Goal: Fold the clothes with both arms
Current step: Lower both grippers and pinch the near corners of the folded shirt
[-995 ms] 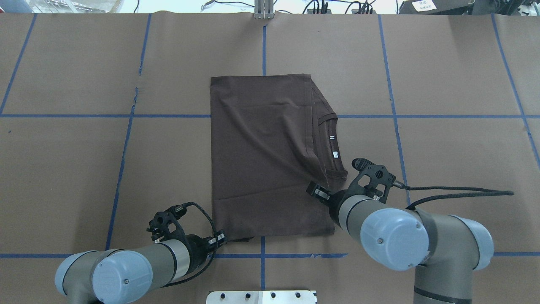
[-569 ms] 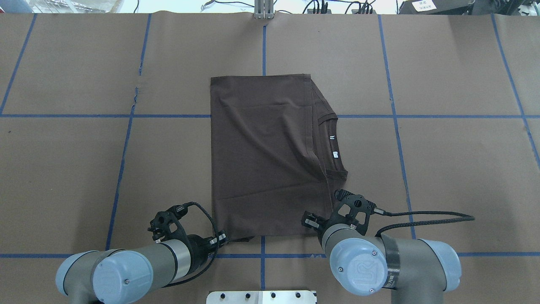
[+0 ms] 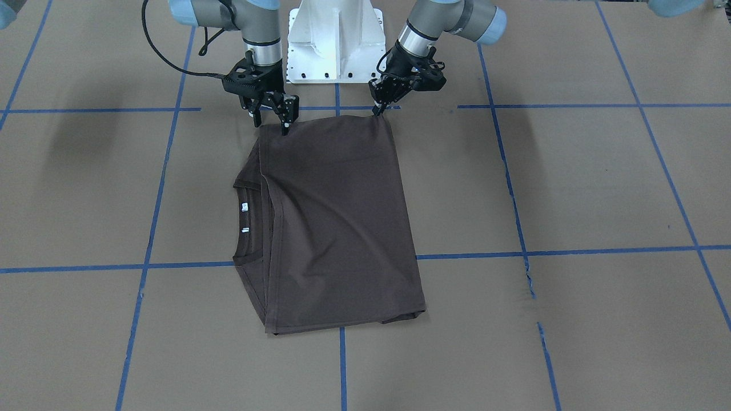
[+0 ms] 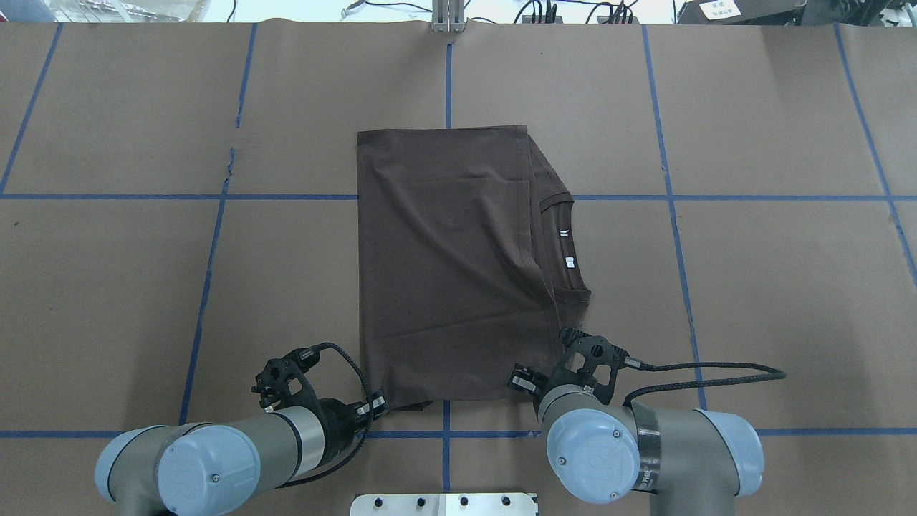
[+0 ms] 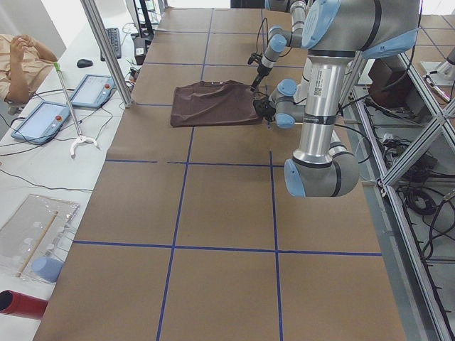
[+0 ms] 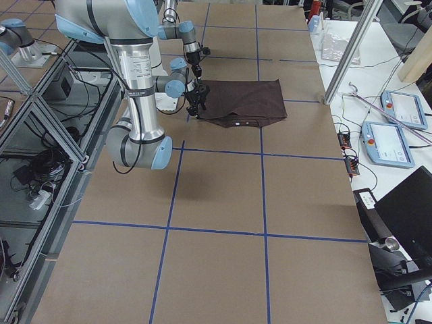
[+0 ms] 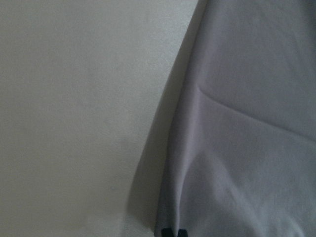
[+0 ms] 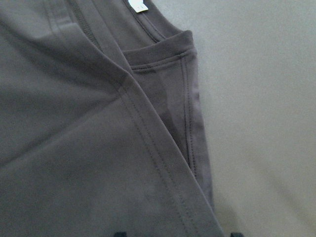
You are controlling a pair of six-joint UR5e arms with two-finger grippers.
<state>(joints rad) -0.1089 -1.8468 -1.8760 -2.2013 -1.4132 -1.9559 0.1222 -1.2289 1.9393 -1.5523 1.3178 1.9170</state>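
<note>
The dark brown T-shirt lies folded in a flat rectangle on the brown table, its ribbed collar and white tags showing along the right edge. My left gripper sits at the near left corner, shut on the cloth's edge; in the left wrist view its tips stand close together over the fabric. My right gripper hangs open over the near right corner. The right wrist view shows folded hems between its wide-apart fingers.
The white pedestal base stands between the arms at the near edge. Blue tape lines grid the brown table cover. Beyond the table's far side are tablets, a metal post and a person's arm.
My right arm has drawn back toward the base and leftward, from beside the collar to the shirt's near right corner. The left arm and the shirt have stayed still.
</note>
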